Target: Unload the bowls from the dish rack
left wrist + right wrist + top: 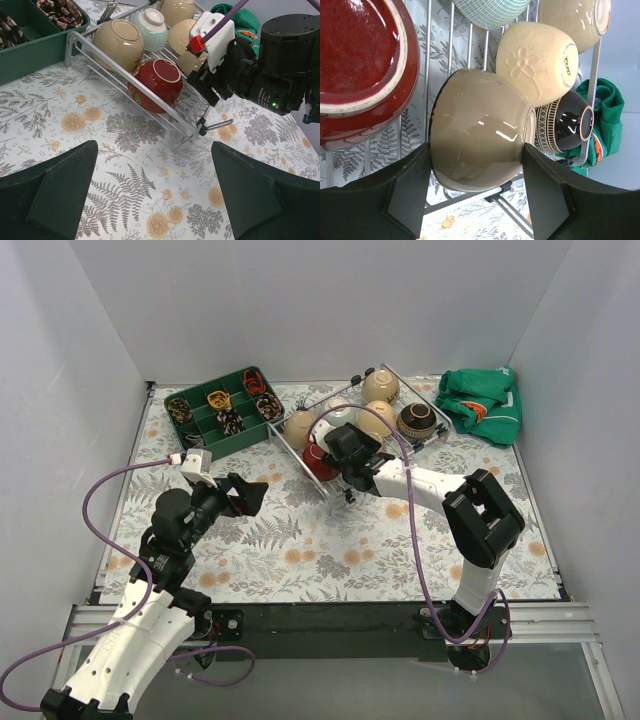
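The dish rack [298, 465] sits aslant at the far middle of the bench [300, 560], with one corner pointing toward the arms. A green tray [210, 379] is just beside its left end and a green cloth [480, 405] is near its right end. Walls close the bench on three sides. The broad floral stretch in front of the rack is open, with only the two arms above it.

The right arm reaches forward and to the left, elbow raised and wrist tipped down over the rack's near side. The right tool [476, 150] is spread wide, a finger on either side of a tan bowl [480, 120] that lies on its side on the bars; whether the pads press it cannot be told. The left arm is folded low on the left. The left tool [154, 145] gapes with nothing in it, hovering over bare bench just short of the rack's near rail.

The left wrist view shows the red bowl [155, 85] leaning against that rail, a beige bowl [117, 42] beside it and the mint bowl [150, 27] behind, and one of the right tool's fingers shows below its wrist housing. The right wrist view shows the flanked tan bowl touching a cream bowl [535, 62] with a flower relief, and the dark brown bowl [565, 125] just past them
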Motion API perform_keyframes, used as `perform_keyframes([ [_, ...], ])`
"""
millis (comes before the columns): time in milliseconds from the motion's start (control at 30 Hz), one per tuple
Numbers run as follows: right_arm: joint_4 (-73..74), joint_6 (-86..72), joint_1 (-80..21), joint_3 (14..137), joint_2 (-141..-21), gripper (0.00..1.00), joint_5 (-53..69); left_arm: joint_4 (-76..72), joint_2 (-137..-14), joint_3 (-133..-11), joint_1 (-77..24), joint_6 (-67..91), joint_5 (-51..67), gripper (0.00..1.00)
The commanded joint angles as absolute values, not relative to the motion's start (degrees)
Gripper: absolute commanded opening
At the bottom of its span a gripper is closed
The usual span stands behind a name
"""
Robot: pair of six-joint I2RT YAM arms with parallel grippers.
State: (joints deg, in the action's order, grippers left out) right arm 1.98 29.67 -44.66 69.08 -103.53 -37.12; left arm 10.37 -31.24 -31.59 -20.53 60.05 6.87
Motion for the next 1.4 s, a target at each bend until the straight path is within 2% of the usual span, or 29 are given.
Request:
perform_keyframes([
  [0,1.9,26.8,-44.7,74.7,-99.0,0.31,-39.6,11.2,-30.6,-31.4,-20.8,59.9,7.1,0.98],
  [433,10.5,15.1,-43.0,81.9,-95.9,0.22,-35.4,11.2,-30.9,-31.4,-20.8,59.9,7.6,0.98],
  [667,13.9,4.9,-41.0,82.8,-91.9,0.22,-27.0,11.0,-32.3,-31.5,-20.7,60.3,9.5,0.98],
  [1167,5.8,-10.7,-40.2,70.3,-75.7,0.17,-4.6,0.4,-41.2,-31.6,-20.8,63.4,22.8,0.98],
  [1367,0.4,-17.9,-40.2,63.3,-69.9,0.18,3.5,-9.3,-45.8,-31.2,-20.9,68.2,25.1,0.98],
])
